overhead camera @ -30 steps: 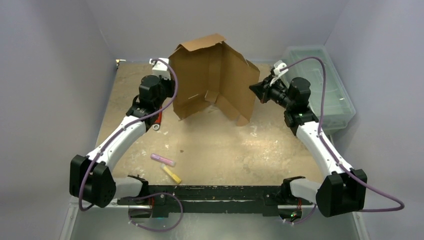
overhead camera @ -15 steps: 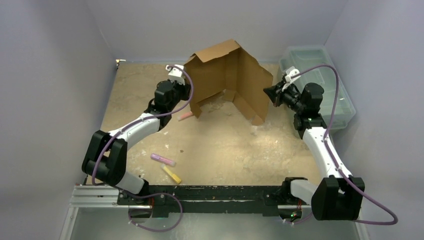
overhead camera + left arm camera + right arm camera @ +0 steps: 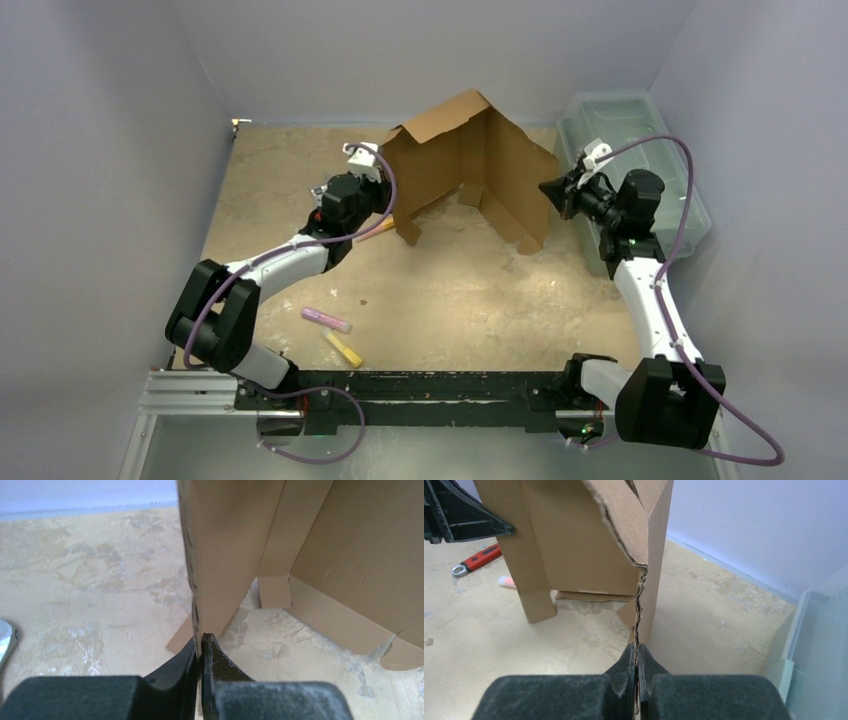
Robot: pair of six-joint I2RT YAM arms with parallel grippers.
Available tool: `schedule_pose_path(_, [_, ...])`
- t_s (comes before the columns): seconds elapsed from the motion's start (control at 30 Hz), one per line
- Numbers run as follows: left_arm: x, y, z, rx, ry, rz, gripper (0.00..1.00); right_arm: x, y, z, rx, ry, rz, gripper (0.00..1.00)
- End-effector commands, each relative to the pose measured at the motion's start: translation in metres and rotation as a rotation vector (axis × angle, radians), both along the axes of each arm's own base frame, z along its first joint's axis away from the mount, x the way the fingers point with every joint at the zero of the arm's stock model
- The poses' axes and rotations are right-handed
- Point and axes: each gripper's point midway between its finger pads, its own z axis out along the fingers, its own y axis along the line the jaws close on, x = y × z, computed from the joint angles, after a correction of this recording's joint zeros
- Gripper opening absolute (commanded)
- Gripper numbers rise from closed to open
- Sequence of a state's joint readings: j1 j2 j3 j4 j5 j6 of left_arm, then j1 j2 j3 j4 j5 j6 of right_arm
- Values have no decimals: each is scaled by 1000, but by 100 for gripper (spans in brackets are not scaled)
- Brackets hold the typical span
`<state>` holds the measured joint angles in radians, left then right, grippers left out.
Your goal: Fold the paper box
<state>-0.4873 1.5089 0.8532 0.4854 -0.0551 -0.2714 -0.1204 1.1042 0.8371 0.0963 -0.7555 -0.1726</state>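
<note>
Top external view: over the last second the paper box (image 3: pixel 470 160) has been carried sideways toward the pale-green plastic bin (image 3: pixel 690 215), and its nearest panel now stands just beside the bin's wall. The left arm has stretched out toward the bin to follow it, and the right arm has drawn back against the bin's side. The box has kept its tent-like V shape throughout, with its panels upright and its lower flaps close to the table (image 3: pixel 450 300).

The left fingers (image 3: pixel 207 650) are pinched fully closed on the edge of the panel farthest from the bin. The right fingers (image 3: pixel 644 662) are clamped just as tightly on the ragged edge of the panel nearest it.

I judge this a repositioning, not a fold. No flap looks tucked and no wall is locked, so most of the folding is not yet done.

The bin is translucent, and the right arm crosses in front of it. I cannot make out whether it holds anything. The box is still an open sheet of panels, and nothing sits inside its V.

A red-handled tool (image 3: pixel 476 560) lies on the table beyond the box, on the side away from the bin.
</note>
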Motion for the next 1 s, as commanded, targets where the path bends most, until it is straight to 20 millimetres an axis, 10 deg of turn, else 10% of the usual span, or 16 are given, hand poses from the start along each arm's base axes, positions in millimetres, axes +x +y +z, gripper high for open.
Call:
schedule_pose_path(0.0, [-5, -2, -4, -51, 22, 12, 9, -8, 5, -11, 4, 18, 55, 0])
schedule_pose_path(0.37, [-21, -3, 14, -98, 60, -14, 35, -12, -3, -21, -39, 21, 59, 0])
schedule_pose_path(0.67, [-44, -7, 58, -138, 41, -97, 51, -12, -7, -20, -49, 18, 52, 0])
schedule_pose_path(0.97, [-61, 32, 121, -188, -47, -41, 60, -12, -7, -21, -47, 21, 56, 0])
